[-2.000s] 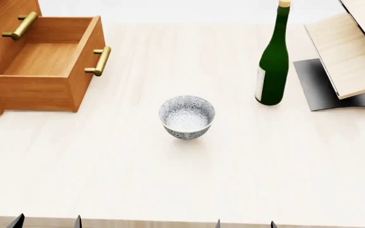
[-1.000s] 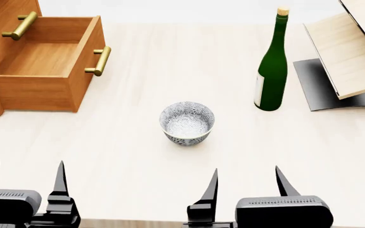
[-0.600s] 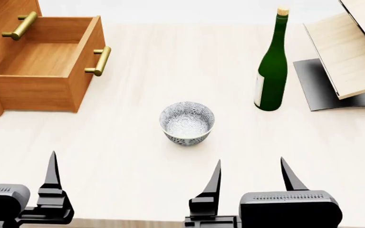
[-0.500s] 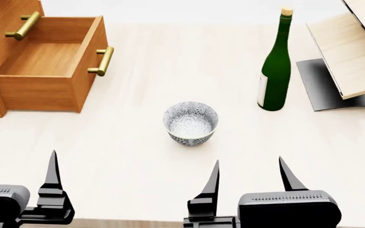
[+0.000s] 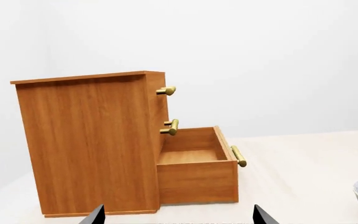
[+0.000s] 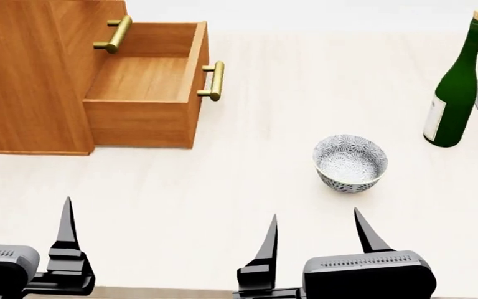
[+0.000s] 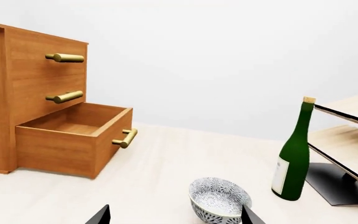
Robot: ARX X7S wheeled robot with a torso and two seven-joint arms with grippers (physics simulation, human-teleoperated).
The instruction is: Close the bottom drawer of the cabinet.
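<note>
- Head view has swung left since 0.5 s ago: the cabinet [image 6: 32, 75] now fills the upper left, the bowl [image 6: 350, 163] sits right of centre, the bottle [image 6: 455, 87] is at the right edge, and the rack is mostly out of frame.
- Both grippers hold the same spots along the bottom edge as before.
- Left gripper [image 6: 19, 230]: fingers spread, nothing between them, lower left of head view, well apart from the cabinet.
- Right gripper [image 6: 313, 240]: fingers spread, empty, lower centre-right, short of the bowl.
- Bottom drawer [image 6: 144, 93]: pulled well out of the cabinet, inside empty, brass handle [image 6: 215, 80] on its front facing right in head view.
- Left wrist view: the drawer sticks out at table level, the two upper drawers are shut flush.
- Right wrist view: bowl at lower centre, bottle upright to its right, pale rack [image 7: 347, 140] at the right edge.
- All of it stands on the light wood table [image 6: 248, 199].
</note>
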